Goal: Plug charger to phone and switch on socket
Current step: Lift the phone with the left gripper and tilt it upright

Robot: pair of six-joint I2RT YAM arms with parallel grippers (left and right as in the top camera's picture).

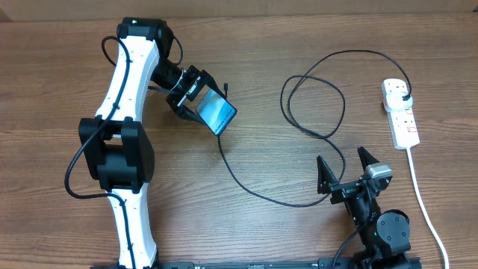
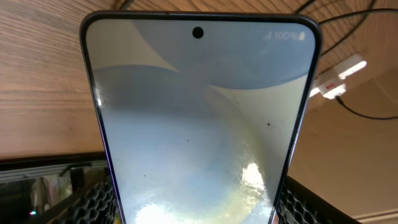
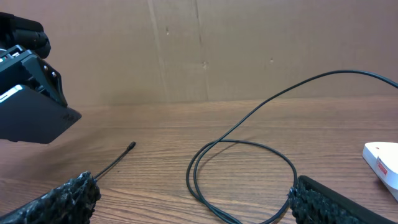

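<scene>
now left end effector [image 1: 202, 99] clasps the phone [image 1: 218, 113], right end effector [image 1: 345, 164] gapes empty; next we should pinch the charger tip [image 3: 131, 147] near the phone.

The phone [image 2: 199, 124] fills the left wrist view and its lower end runs off the bottom edge, so that end cannot be seen there. Of the left end effector's fingers [image 2: 87, 199] only black meshed slivers show at the two bottom corners; their contact with the phone is hidden. The socket [image 2: 345, 68] behind is blurred. From overhead, the red switches on the socket [image 1: 399, 112] are too small to tell on from off, and its white cord [image 1: 424, 205] leaves by the bottom edge. In the right wrist view the left edge cuts the phone [image 3: 31, 118], the right edge cuts the socket [image 3: 382, 165], and the charger [image 3: 242, 119] runs out at right
</scene>
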